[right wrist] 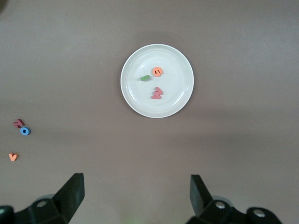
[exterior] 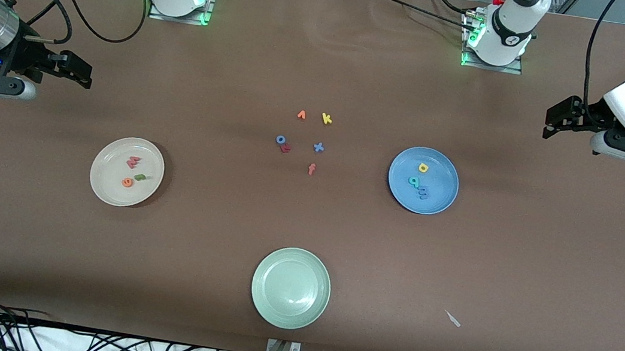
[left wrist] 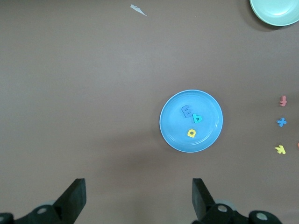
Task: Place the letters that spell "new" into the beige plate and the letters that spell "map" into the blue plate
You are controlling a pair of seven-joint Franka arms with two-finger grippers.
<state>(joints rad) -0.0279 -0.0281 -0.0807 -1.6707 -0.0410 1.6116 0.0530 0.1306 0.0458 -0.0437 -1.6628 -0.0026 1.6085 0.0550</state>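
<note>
Six letters sorted, three to each plate; both arms wait, drawn back to the tabletop's ends.

The green "n" point(exterior: 140, 177), orange "e" point(exterior: 127, 182) and pinkish-red "w" point(exterior: 133, 162) lie in the beige plate point(exterior: 106, 184); the blue "m" point(exterior: 422, 193), teal "p" point(exterior: 414, 182) and yellow "a" point(exterior: 423, 167) in the blue plate point(exterior: 442, 201). The left gripper point(exterior: 550, 119) and right gripper point(exterior: 84, 75) hold nothing, jaws wide. Risk: a needless return could scatter the light foam. Brown cloth tabletop, a pale scrap point(exterior: 452, 319), cables at the edges.

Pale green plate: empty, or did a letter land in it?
Empty. The pale green plate shows only a bare glazed surface in the front view; no letter lies in it.
</note>
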